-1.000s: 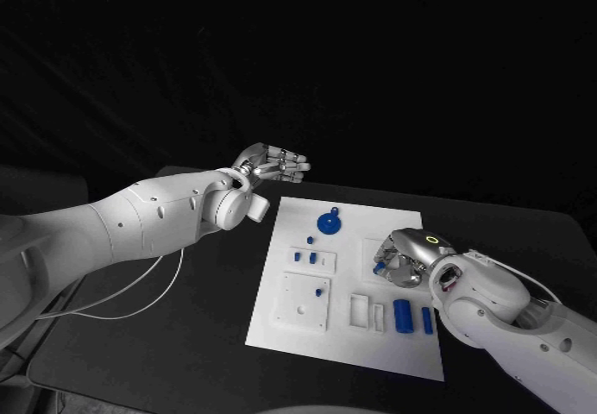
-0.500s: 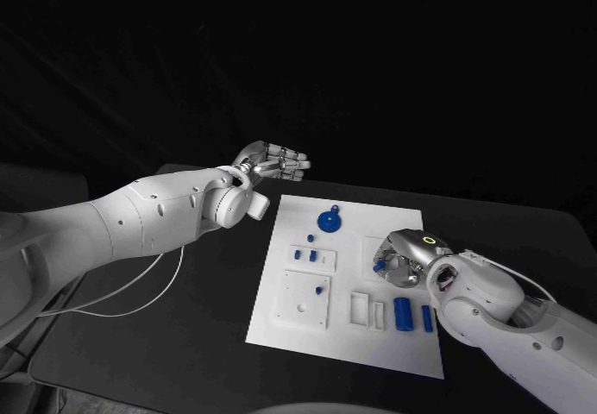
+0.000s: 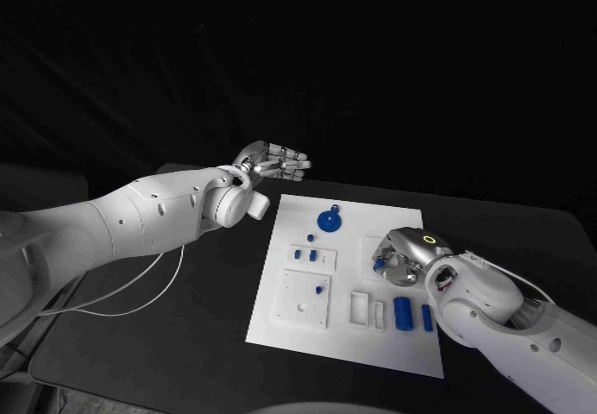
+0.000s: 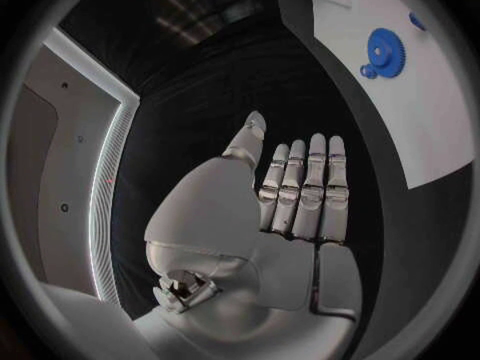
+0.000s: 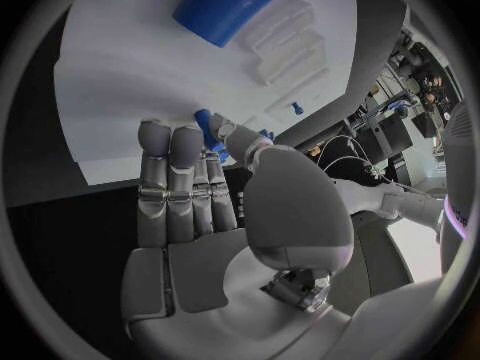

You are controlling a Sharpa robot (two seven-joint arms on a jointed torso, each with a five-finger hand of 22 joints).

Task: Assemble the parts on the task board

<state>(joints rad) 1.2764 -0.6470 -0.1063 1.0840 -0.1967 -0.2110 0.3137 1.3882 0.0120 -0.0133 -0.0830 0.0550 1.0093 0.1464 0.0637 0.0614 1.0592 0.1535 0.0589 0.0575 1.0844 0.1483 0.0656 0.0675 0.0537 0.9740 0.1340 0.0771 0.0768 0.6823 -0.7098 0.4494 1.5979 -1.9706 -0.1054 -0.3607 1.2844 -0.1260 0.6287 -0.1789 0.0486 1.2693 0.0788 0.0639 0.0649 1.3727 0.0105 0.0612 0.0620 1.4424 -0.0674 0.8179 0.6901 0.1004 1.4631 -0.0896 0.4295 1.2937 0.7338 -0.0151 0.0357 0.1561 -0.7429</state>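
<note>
Two hands: right hand (image 3: 400, 259) pinching small blue part (image 5: 206, 127) over task board (image 3: 298, 332), left hand (image 3: 273, 163) held flat, fingers together, holding nothing.

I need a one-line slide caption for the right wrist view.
Right hand pinches a small blue part over the task board.

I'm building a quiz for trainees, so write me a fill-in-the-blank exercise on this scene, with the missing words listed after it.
1. The right hand pinches a small ____ part between thumb and finger.
2. The left hand hangs beyond the task board's far-left corner and holds ____.
3. The blue gear lies near the board's ____ edge, as the head view shows it.
4. The blue cylinder lies on the board beside the ____ arm.

Missing words: blue; nothing; far; right
</note>
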